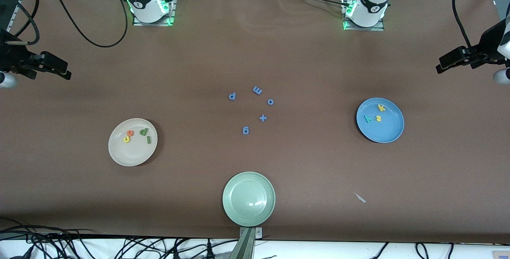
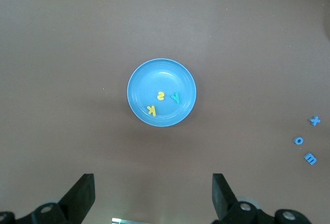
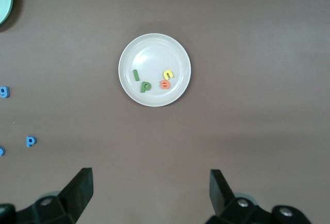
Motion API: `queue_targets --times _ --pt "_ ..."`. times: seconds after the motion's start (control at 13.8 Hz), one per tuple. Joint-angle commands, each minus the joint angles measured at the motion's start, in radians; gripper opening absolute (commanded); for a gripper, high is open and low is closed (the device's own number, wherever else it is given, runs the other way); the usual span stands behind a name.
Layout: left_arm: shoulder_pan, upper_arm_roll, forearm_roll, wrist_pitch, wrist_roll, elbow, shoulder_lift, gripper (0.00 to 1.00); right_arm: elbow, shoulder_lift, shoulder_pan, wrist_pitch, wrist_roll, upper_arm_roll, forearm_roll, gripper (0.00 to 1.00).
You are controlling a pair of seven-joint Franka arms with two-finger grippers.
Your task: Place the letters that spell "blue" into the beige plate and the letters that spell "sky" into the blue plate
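- Lying in the beige plate (image 1: 132,151) toward the right arm's end of the tabletop (image 1: 255,51) are the letters that spell "blue" (image 1: 137,135): orange e, yellow u, green b and dark green l.
- The blue plate (image 1: 388,131) toward the left arm's end holds the letters that spell "sky" (image 1: 375,114).
- The left claw (image 2: 153,195) hangs high over the tabletop beside the blue plate, fingers spread wide, pinching nothing.
- The right claw (image 3: 151,193) hangs likewise beside the beige plate, spread and empty.
- All-blue letters (image 1: 257,90) and a plus sign (image 1: 262,118) lie between the plates; a pale green plate (image 1: 249,215) sits nearest the front camera.
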State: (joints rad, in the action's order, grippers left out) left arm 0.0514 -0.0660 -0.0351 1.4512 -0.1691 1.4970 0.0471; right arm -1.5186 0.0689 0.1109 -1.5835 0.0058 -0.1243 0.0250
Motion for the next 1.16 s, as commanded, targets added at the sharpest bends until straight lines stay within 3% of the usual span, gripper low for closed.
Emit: queue_targets --times 0.0,1.08 --pt "-0.001 -0.001 0.029 -0.014 0.007 -0.020 0.005 1.00 0.018 0.002 -0.002 0.017 0.014 0.006 -0.013 1.00" --pt "-0.001 0.000 0.046 -0.006 0.003 -0.018 0.010 1.00 0.014 0.002 0.000 0.024 0.014 0.005 -0.036 1.00"
